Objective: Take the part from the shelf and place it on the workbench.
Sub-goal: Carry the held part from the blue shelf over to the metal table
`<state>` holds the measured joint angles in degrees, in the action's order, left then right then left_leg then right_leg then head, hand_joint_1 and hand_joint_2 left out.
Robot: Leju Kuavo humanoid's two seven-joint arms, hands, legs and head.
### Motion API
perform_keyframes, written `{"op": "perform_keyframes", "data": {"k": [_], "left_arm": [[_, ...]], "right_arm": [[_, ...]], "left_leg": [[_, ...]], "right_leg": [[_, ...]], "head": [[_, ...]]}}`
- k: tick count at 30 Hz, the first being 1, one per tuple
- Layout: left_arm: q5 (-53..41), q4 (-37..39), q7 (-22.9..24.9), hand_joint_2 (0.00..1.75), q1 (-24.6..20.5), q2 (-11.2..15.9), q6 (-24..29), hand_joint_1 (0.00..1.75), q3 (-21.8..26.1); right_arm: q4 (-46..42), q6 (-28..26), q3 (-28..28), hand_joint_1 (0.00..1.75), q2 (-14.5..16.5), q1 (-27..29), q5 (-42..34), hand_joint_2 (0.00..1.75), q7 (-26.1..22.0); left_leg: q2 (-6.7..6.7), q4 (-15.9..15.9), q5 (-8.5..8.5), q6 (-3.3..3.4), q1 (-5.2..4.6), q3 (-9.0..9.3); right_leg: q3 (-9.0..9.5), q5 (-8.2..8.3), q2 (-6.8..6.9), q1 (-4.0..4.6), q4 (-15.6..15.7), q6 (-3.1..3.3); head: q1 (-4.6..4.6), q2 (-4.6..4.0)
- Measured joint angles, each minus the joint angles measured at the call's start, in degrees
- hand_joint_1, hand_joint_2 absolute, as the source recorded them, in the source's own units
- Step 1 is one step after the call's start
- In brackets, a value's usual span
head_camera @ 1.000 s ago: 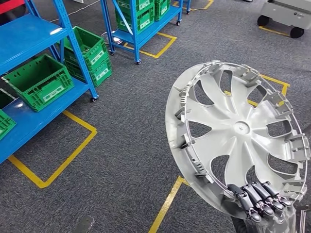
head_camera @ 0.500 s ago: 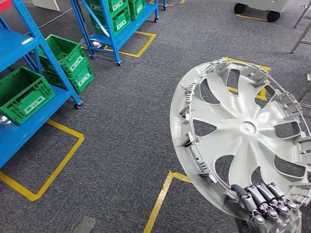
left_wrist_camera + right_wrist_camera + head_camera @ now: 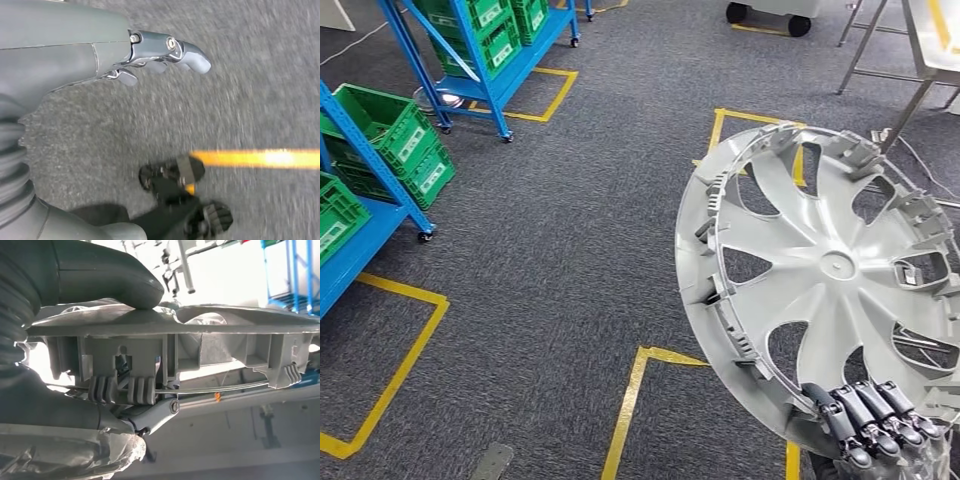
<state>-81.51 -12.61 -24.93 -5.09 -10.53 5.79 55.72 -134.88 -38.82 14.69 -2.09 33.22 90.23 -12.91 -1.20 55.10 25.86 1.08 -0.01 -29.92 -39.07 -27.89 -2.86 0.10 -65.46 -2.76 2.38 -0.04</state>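
While right hand [image 3: 875, 422] grips, ribbed grey hubcap [image 3: 833, 270]

Evenly and brightly lit from overhead, with a glare spot on the floor [image 3: 450, 99] beneath the blue shelf [image 3: 501, 75]. Streaked by motion blur in the left wrist view. Blown out white, perhaps backlit, behind the wheel cover [image 3: 211, 347].

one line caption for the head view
Right robot hand carrying a silver wheel cover over grey carpet toward the workbench.

view swung right; blue shelves [image 3: 365, 215] slid leftward, metal bench legs [image 3: 882, 60] now in sight
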Motion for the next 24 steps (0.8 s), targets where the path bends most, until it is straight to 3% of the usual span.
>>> {"op": "perform_keyframes", "data": {"k": [2,3,4,7,9,12,14,16,18,19,20,22,24], "left_arm": [[-0.01,0.00,0.03,1.75,0.14,0.02,0.07,0.00,-0.09],[-0.01,0.00,0.05,1.75,0.17,0.04,0.09,0.00,-0.11],[-0.01,0.00,0.07,1.75,0.14,0.05,0.11,0.00,-0.13],[-0.02,-0.01,0.09,1.75,0.04,0.18,0.16,0.00,-0.23],[-0.01,-0.02,0.13,1.75,0.01,0.37,0.20,0.00,-0.29],[0.02,-0.02,0.16,1.75,-0.06,0.34,0.25,0.00,-0.52],[0.03,-0.02,0.16,1.75,-0.17,0.26,0.27,0.00,-0.64],[0.05,-0.01,0.16,1.75,-0.13,0.19,0.27,0.00,-0.68],[0.09,0.01,0.17,1.75,0.08,0.15,0.28,0.00,-0.68],[0.10,0.02,0.17,1.75,0.13,0.15,0.30,0.00,-0.68],[0.11,0.02,0.17,1.75,0.13,0.16,0.33,0.00,-0.68],[0.13,0.01,0.16,1.75,0.07,0.30,0.39,0.00,-0.68],[0.16,0.00,0.16,1.75,0.00,0.49,0.42,0.00,-0.68]], "right_arm": [[-0.07,0.01,-0.23,1.75,0.12,-0.16,-0.01,1.75,-0.47],[-0.10,0.01,-0.34,1.75,0.20,-0.16,-0.01,1.75,-0.67],[-0.14,0.01,-0.44,1.75,0.28,-0.14,-0.01,1.75,-0.86],[-0.29,0.01,-0.75,1.75,0.57,-0.19,-0.02,1.75,-1.50],[-0.43,0.01,-0.98,1.75,0.78,-0.26,-0.04,1.75,-2.00],[-0.54,0.01,-1.31,1.75,1.30,-0.11,-0.04,1.75,-2.67],[-0.66,0.01,-1.51,1.75,1.68,-0.02,-0.04,1.75,-3.03],[-0.76,0.01,-1.74,1.75,1.96,-0.01,-0.03,1.75,-3.39],[-0.82,0.00,-1.89,1.75,2.16,-0.02,-0.03,1.75,-3.61],[-0.86,0.01,-1.92,1.75,2.23,-0.02,-0.02,1.75,-3.64],[-0.90,0.01,-1.94,1.75,2.28,-0.02,0.00,1.75,-3.63],[-0.97,0.01,-1.96,1.75,2.37,-0.05,0.05,1.75,-3.61],[-1.04,0.00,-2.02,1.75,2.40,-0.09,0.12,1.75,-3.61]], "left_leg": [[1.88,0.04,0.12,0.06,-0.01,0.04],[2.79,0.05,0.21,0.00,0.03,0.09],[3.63,0.08,0.31,-0.15,0.11,0.18],[5.48,0.53,1.02,-1.19,0.24,0.64],[6.21,0.91,1.38,-1.95,0.03,0.83],[6.89,1.05,1.69,-2.71,0.24,0.89],[5.09,4.06,3.96,-3.02,0.46,-0.46],[2.65,11.55,7.69,-2.87,0.44,-4.11],[1.75,17.66,9.16,-2.36,0.27,-7.57],[1.50,17.89,8.19,-1.96,0.09,-8.07],[1.13,16.03,6.24,-1.49,-0.18,-7.60],[-0.96,8.87,1.49,-0.46,-0.79,-4.91],[-2.94,3.22,-0.29,0.11,-1.04,-2.66]], "right_leg": [[-3.49,-3.03,2.03,-0.34,-7.35,-0.65],[-4.23,-3.28,2.37,-0.61,-9.02,-0.96],[-3.75,-2.48,2.68,-0.91,-8.41,-1.27],[2.76,1.98,5.43,-1.63,2.68,-2.24],[4.90,2.62,6.40,-1.57,6.23,-1.59],[4.37,2.75,4.60,-1.22,5.97,0.36],[4.17,2.98,3.38,-1.20,6.11,1.27],[3.99,3.11,2.08,-1.02,6.18,1.82],[3.89,3.11,0.47,-0.66,6.19,2.12],[3.95,3.10,-0.42,-0.51,6.18,2.19],[4.06,3.09,-1.29,-0.43,6.18,2.22],[4.22,3.07,-2.91,-0.42,6.16,2.19],[3.93,3.09,-4.40,-0.60,6.24,1.91]], "head": [[0.13,0.00],[0.13,0.00],[0.14,0.00],[0.15,0.00],[-0.01,0.00],[-0.18,0.00],[-0.28,0.00],[-0.38,0.00],[-0.39,0.00],[-0.38,0.00],[-0.37,0.00],[-0.36,0.00],[-0.36,0.00]]}}
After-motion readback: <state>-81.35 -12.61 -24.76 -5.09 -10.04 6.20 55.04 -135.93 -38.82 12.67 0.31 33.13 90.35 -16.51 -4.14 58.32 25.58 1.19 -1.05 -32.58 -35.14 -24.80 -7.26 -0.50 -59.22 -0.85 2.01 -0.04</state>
